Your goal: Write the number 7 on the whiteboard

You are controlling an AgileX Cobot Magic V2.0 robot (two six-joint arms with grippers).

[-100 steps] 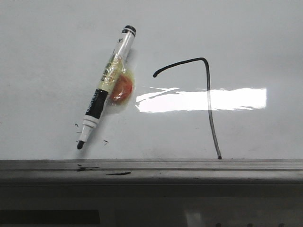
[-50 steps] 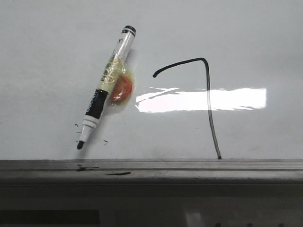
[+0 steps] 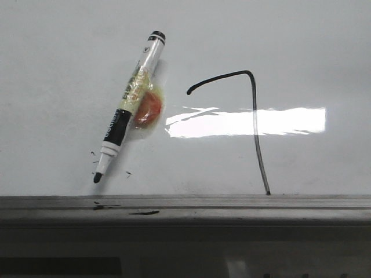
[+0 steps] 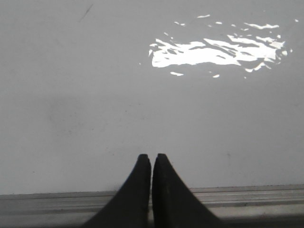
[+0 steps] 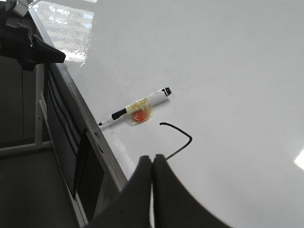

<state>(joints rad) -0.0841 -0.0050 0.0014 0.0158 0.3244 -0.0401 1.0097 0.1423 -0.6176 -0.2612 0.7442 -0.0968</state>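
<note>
A marker (image 3: 127,109) with an orange blob (image 3: 148,109) taped to it lies uncapped left of the number 7 (image 3: 254,116) on the glossy whiteboard (image 3: 58,58), tip near the grey rail (image 3: 232,202). Left fingers (image 4: 151,164) and right fingers (image 5: 152,164) are both clenched, empty.

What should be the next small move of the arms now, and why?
Probably none beyond holding both arms back: the number 7 looks complete on the whiteboard, the marker lies uncapped beside it, and the left gripper and the right gripper are shut and empty.
</note>
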